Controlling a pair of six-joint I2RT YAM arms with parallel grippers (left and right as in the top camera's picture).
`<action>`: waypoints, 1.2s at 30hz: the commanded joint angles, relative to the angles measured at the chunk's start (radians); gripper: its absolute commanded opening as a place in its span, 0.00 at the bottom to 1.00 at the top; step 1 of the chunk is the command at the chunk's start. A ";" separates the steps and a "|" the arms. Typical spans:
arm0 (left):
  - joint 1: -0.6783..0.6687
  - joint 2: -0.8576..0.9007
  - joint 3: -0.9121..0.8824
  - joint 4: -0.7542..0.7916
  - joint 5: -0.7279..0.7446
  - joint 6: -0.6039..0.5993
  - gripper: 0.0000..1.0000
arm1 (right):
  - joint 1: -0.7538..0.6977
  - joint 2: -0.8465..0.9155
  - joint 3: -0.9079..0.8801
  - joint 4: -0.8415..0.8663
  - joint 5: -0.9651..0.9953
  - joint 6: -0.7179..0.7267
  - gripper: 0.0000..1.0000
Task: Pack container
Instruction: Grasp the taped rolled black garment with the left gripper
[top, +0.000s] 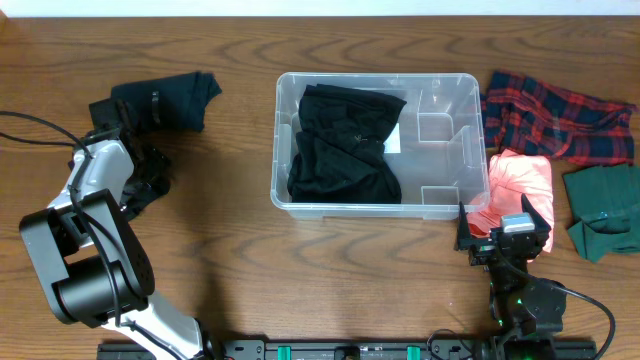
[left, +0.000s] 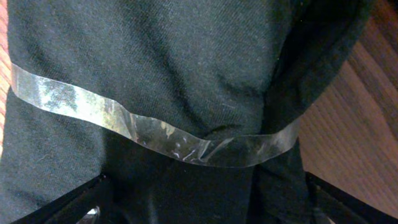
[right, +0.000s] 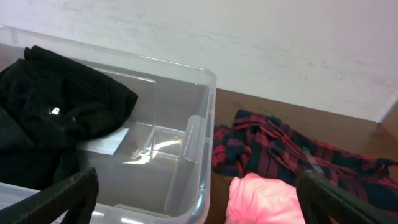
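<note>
The clear container (top: 375, 208) stands mid-table with black clothes (top: 345, 145) piled in its left half and a white label (top: 393, 140) on its floor. My left gripper (top: 128, 128) is open at the far left, low over a black bundle (top: 170, 98). In the left wrist view that black bundle (left: 186, 74), bound by a clear tape band (left: 174, 140), fills the frame and lies between the spread jaws of the gripper (left: 202, 208). My right gripper (top: 505, 235) stands open and empty by the container's front right corner (right: 208, 81), just before a pink garment (right: 264, 199).
To the right of the container lie a red plaid garment (top: 555, 115), the pink garment (top: 520, 185) and a green one (top: 605, 205). Moulded ribs (top: 440, 125) mark the bin's bare right half. A cable (top: 30, 125) trails at the left edge.
</note>
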 joint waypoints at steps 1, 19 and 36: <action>0.005 0.017 -0.029 0.009 0.023 0.018 0.93 | -0.009 -0.004 -0.002 -0.004 -0.001 -0.008 0.99; 0.005 0.017 -0.015 0.007 0.023 0.060 0.99 | -0.009 -0.004 -0.002 -0.004 0.000 -0.008 0.99; 0.005 0.017 -0.018 -0.011 0.022 0.060 0.73 | -0.009 -0.004 -0.002 -0.004 0.000 -0.008 0.99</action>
